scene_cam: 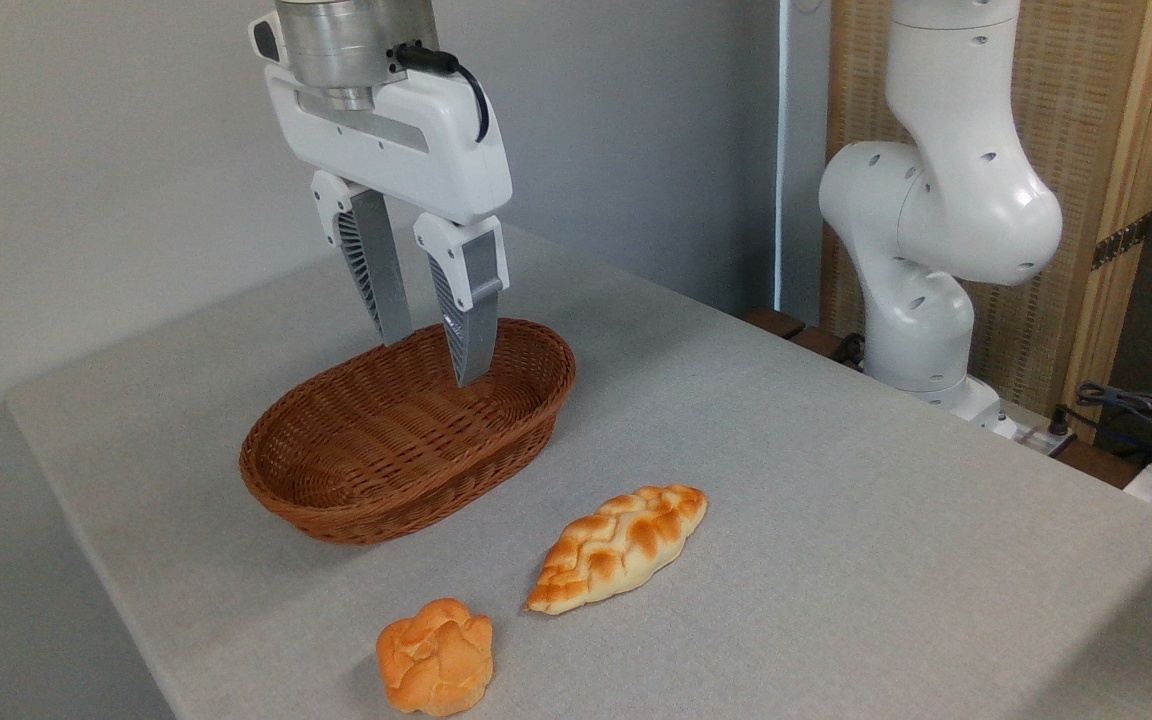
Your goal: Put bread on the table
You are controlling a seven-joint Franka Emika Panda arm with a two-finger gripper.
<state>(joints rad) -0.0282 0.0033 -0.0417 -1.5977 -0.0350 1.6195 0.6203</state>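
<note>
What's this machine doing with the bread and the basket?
A white robot arm is holding still above a wicker basket. Its gripper hangs open and holds nothing, its fingertips just above the basket, which looks empty. The braided bread already lies on the grey table in front of the basket, with a small round bun beside it.

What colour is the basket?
Reddish-brown woven wicker basket, clearest in the fixed camera view.

One fixed camera looks down obliquely across the table [836,500].
</note>
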